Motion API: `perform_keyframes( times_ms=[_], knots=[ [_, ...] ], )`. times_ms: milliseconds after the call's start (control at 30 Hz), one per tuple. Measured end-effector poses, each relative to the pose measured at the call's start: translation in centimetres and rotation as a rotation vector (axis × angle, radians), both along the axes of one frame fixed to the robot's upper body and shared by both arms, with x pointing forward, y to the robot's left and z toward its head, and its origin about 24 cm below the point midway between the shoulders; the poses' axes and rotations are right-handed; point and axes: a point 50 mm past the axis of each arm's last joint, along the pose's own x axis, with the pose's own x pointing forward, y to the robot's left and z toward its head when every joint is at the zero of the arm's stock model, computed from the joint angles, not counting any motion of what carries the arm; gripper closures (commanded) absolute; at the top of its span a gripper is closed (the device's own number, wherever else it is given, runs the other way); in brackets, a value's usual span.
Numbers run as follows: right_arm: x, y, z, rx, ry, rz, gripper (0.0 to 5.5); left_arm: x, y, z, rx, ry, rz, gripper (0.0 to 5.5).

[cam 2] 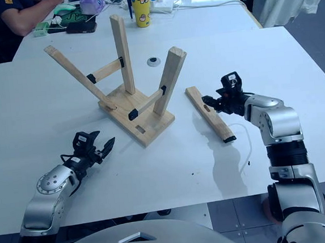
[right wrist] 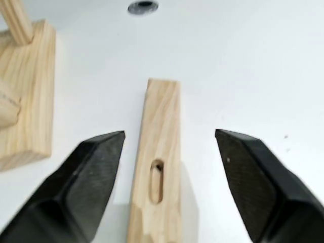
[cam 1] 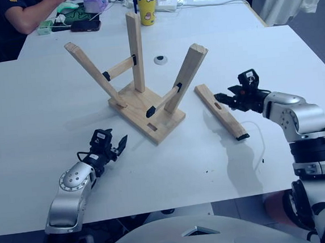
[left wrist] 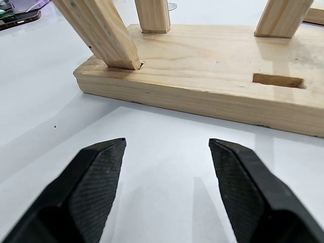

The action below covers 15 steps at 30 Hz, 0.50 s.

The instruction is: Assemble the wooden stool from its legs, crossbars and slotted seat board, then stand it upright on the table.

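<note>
Straddling the loose leg from above, the right jaws stand wide open, one tip to each side of the wood and neither plainly touching it. I judge this to be the line-up for a grasp across the leg's narrow width. That leg lies flat on the table just beside the right edge of the seat board, with its small mortise turned upward. The board lies upside down so that its slots face up. Three legs are already seated in it: the left leg leaning outward, the middle leg nearly upright, and the right leg leaning toward the loose one. One crossbar ties the left and middle legs, and a second crossbar runs down from the right leg toward the board. One empty slot shows near the board's front corner, likely the seat for the fourth leg. The left jaws are also spread wide and hold nothing. They sit low over the table and face the board's near edge, close to it but apart, probably so they can steady the board against sliding while the last leg is pressed in. The stool is mostly built. The fourth leg and the turn upright remain.
</note>
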Motion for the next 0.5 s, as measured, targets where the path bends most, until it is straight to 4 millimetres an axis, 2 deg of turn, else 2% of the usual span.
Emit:
perform_keyframes(
  times_ms=[133,233,500],
  knots=[
    [-0.8,0.2,-1.0,-0.024,0.057,0.015,1.09,0.0,0.0,0.0,0.001,-0.002,0.007,2.46],
    [-1.2,-0.1,-1.8,-0.064,0.088,0.006,1.09,0.0,-0.1,0.0,-0.001,-0.004,0.013,2.46],
    [-1.3,-0.4,-2.8,-0.107,0.106,-0.001,2.31,0.0,-0.4,-0.1,-0.014,-0.009,0.016,2.46]
  ],
)
